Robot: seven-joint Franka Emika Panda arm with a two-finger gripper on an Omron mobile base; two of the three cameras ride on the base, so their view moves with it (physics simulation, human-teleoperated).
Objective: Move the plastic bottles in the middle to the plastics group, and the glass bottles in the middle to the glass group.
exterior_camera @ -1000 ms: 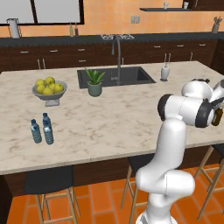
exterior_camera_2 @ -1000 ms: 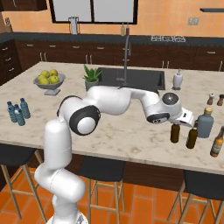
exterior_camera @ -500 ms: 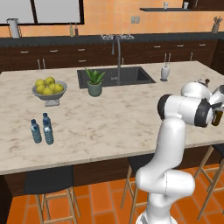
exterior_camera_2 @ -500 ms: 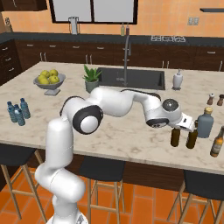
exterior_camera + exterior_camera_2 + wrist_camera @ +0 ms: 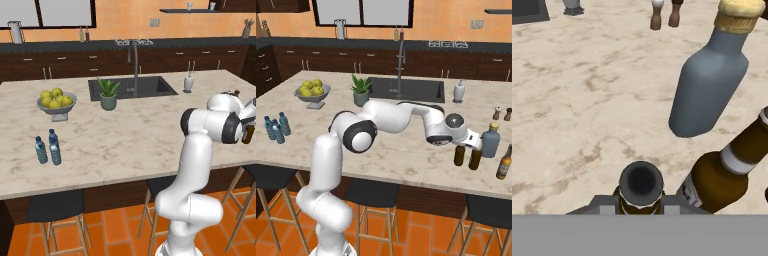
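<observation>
Gripper is positioned at a brown bottle's neck; whether the jaws are clenched cannot be told. Bottle stands on the table, beside a second brown bottle and near the grey bottle. Risk: neighbour toppled if swung sideways.

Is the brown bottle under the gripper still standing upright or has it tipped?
Upright. In the hand view the brown bottle shows its round mouth straight on, and in the right base view it stands on the counter.
</observation>
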